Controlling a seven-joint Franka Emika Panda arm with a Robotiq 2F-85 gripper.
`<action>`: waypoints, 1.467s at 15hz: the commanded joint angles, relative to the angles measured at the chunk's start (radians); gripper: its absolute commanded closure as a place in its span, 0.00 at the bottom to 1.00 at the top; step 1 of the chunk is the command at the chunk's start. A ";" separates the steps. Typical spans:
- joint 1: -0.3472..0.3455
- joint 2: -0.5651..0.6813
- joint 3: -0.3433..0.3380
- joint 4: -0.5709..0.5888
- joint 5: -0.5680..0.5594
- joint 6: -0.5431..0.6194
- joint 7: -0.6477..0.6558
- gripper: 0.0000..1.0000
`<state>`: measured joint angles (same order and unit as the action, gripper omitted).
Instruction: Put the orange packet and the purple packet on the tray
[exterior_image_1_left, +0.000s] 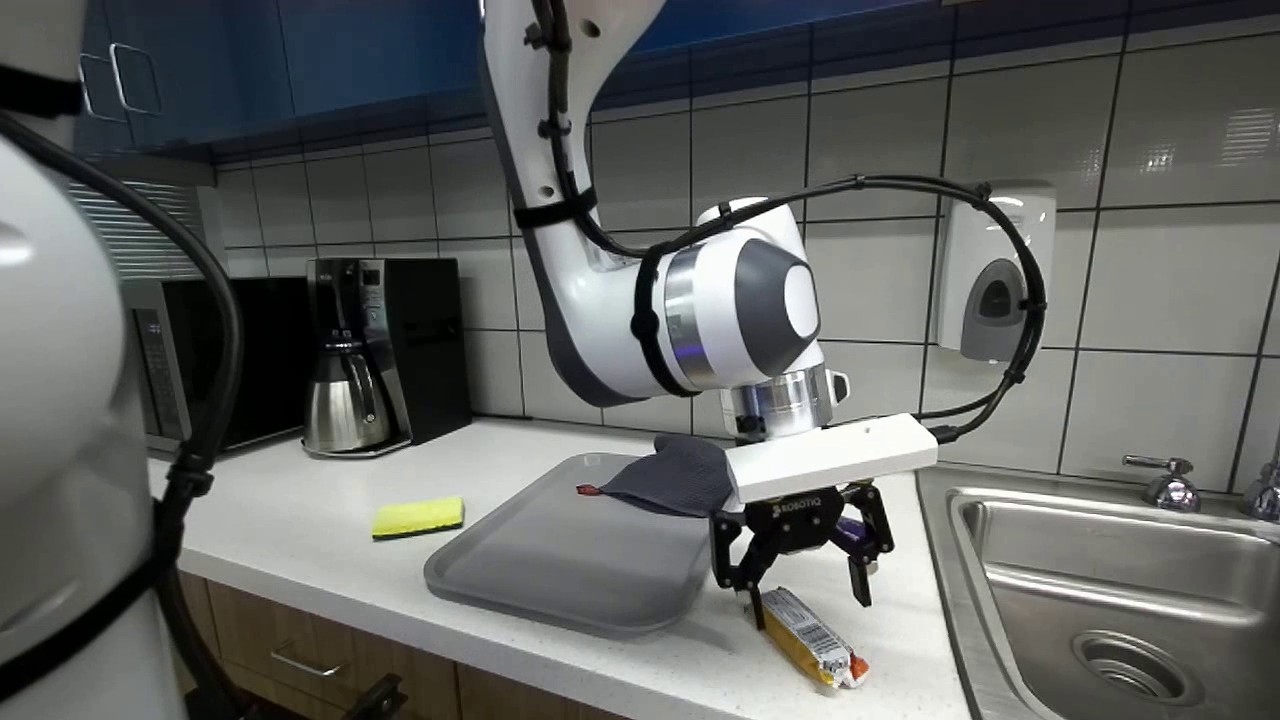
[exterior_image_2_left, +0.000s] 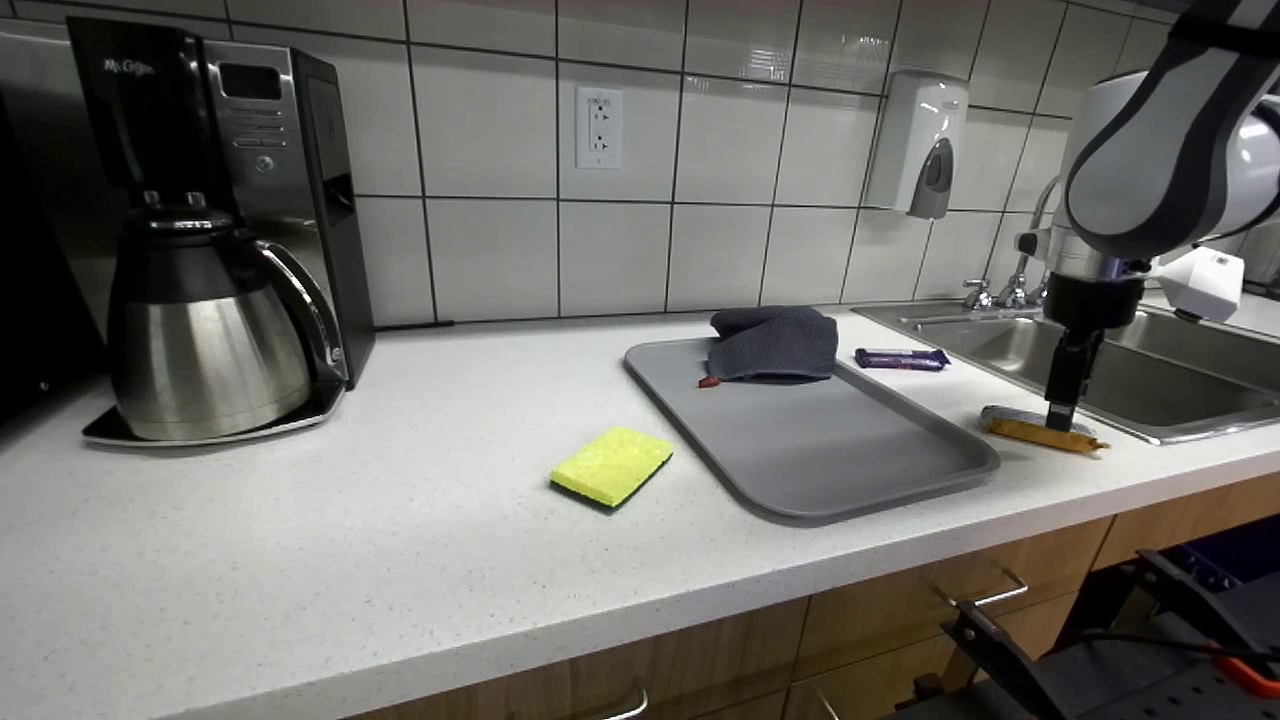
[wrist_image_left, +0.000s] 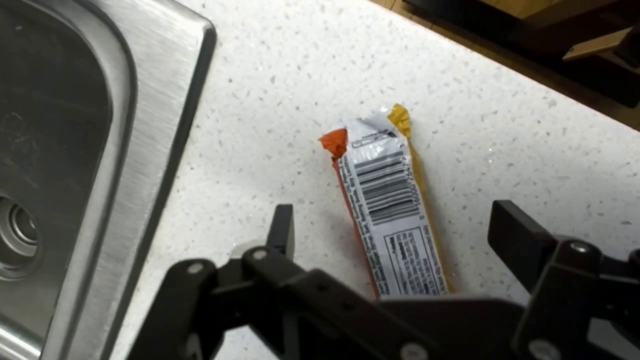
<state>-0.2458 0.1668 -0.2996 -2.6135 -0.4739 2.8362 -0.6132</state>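
The orange packet lies on the counter between the tray and the sink, its white barcode side up in the wrist view. It also shows in an exterior view. My gripper is open, pointing down over the packet. In the wrist view my fingers stand apart on either side of it, with gaps on both sides. The purple packet lies on the counter behind, between tray and sink; the gripper mostly hides it in an exterior view. The grey tray lies flat, also seen here.
A dark grey-blue cloth lies on the tray's back part. A yellow sponge lies beside the tray. The metal sink is close to the gripper. A coffee maker stands at the back. The counter's front edge is near the orange packet.
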 joint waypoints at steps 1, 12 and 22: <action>-0.019 0.057 -0.006 0.046 -0.046 0.027 -0.020 0.00; -0.012 0.070 0.000 0.049 -0.045 0.014 0.001 0.00; -0.014 0.070 0.028 0.024 -0.052 0.040 -0.047 0.00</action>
<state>-0.2461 0.2397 -0.2905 -2.5775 -0.5172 2.8544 -0.6206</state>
